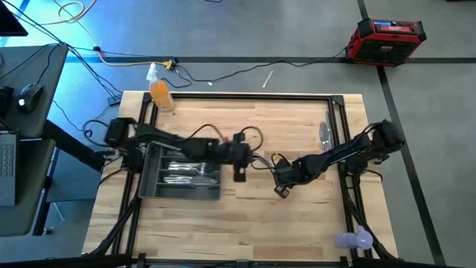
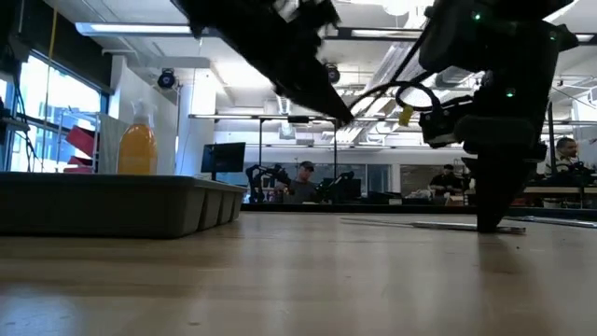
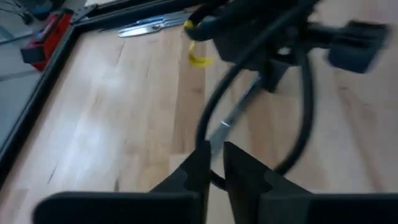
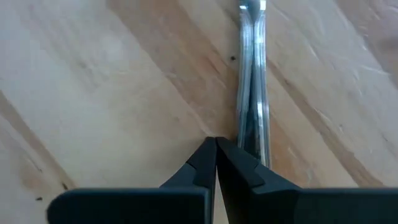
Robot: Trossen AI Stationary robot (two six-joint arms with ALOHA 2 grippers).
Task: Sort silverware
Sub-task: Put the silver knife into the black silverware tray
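Observation:
A dark grey tray [image 1: 182, 195] holds several silverware pieces [image 1: 186, 173] at the table's left middle. More silverware [image 1: 325, 134] lies loose near the far right edge. One thin silver piece [image 4: 252, 93] lies flat on the wood [image 2: 438, 224]. My right gripper [image 4: 216, 142] is shut, points down and stands at the table top right beside this piece [image 1: 282, 190]. My left gripper [image 3: 216, 155] hovers above the table just right of the tray [image 1: 239, 175]. Its fingers are all but together, with nothing between them. It points toward the same piece [image 3: 239, 109]. My right gripper comes from above with its shut fingertips [image 4: 231, 158] down at the wood, close against one long side of the silver piece [image 4: 244, 134], which lies flat on the table. Whether the finger's outer side touches the piece, I cannot tell.
An orange bottle [image 1: 161, 93] stands at the far left corner. A small purple thing [image 1: 355, 240] sits at the near right corner. A black frame [image 1: 245, 95] runs round the table. Bare wood lies along the near side.

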